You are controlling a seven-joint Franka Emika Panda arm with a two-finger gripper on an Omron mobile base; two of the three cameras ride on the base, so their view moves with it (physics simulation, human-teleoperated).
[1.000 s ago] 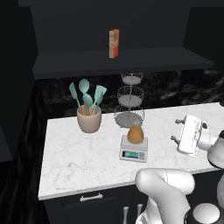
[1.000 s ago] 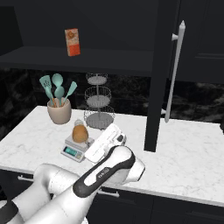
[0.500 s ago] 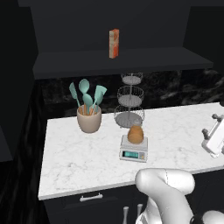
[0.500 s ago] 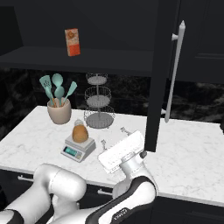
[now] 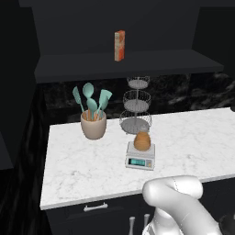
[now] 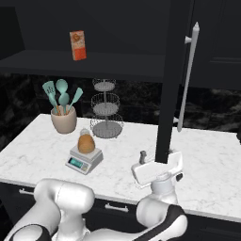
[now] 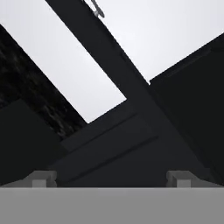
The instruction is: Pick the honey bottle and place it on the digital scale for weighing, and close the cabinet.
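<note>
Oddly, no writing could be read anywhere: the tall orange-and-white carton (image 5: 119, 45) on the dark shelf near the top centre of the left base view carried only blurred print, and the teal-lit display on the front edge of the small flat light-grey digital scale (image 5: 140, 159) showed no legible digits. The squat amber honey bottle (image 5: 142, 141) with its pale cap sat upright on that scale, at the centre of the white marble counter (image 5: 193, 137), in front of a three-tier wire basket stand (image 5: 136, 106) and right of a beige crock of teal utensils (image 5: 93, 124). In the right base view the white arm rose from the lower left, bent up to the lower centre, and its two-finger gripper (image 6: 157, 166) lay roughly level, released and holding nothing, jaws spread wide just below the edge of the dark cabinet door (image 6: 170, 80), which stood ajar with its long silver bar handle (image 6: 187, 77) to the right.
</note>
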